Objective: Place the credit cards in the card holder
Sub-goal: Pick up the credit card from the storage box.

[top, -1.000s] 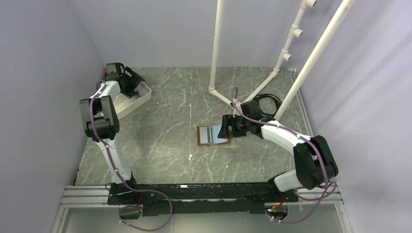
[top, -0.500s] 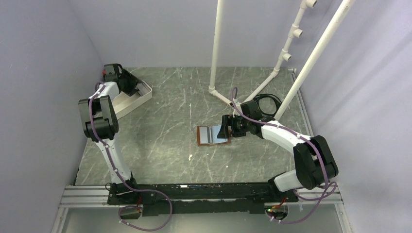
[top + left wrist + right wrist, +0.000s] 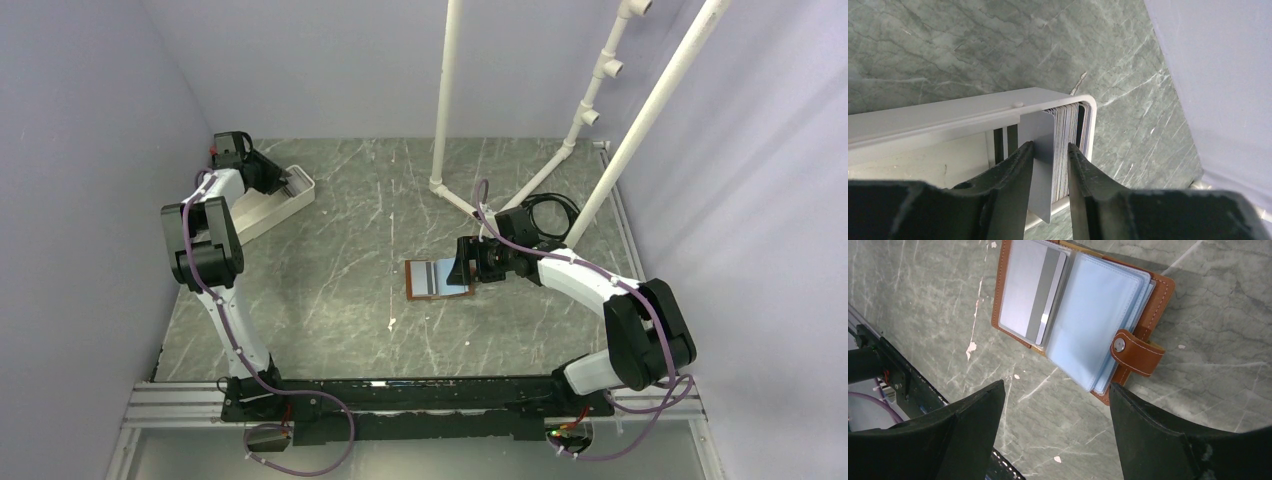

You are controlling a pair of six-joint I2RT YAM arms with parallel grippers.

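Jaws of the left gripper stood narrow, closing on 1 thin grey credit card in the long white plastic tray at the desk's far-left corner. Midway between near and far edges, the right gripper gaped empty above the open brown leather card holder. Pick-up seemed in hand; next, a straight lift clear of the stack.

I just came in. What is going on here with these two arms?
The left gripper is closing on one grey card from the stack standing in the white tray at the far left. The right gripper is open above the brown card holder, which lies open at the centre with a striped card already inside.
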